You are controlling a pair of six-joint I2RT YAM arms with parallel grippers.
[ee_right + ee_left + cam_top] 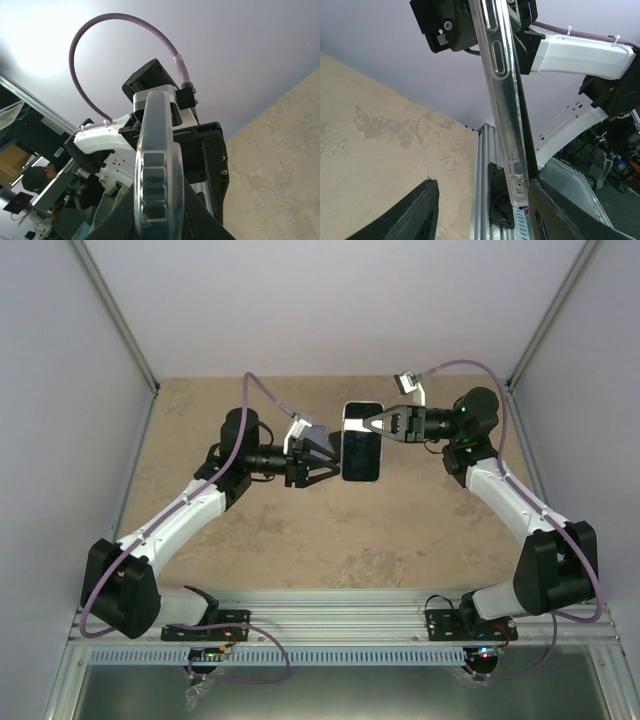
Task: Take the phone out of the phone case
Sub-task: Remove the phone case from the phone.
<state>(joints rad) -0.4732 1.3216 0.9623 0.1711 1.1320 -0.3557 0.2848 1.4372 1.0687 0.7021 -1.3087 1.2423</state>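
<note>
The phone (361, 455), dark face up, sits in a clear case (363, 412) and is held in the air above the table's middle. My right gripper (370, 425) is shut on the case's right edge. In the right wrist view the case's clear edge (157, 170) stands pinched between the fingers (200, 220). My left gripper (335, 462) is open at the phone's left edge. In the left wrist view the case's long edge (505, 100) runs down between the spread fingers (415, 215), close against the right one, with the dark phone (527, 145) behind it.
The tan table (330, 540) lies below, bounded by pale walls at the left, right and back. An aluminium rail (340, 625) with both arm bases runs along the near edge. The right arm's white link (580, 52) crosses the left wrist view.
</note>
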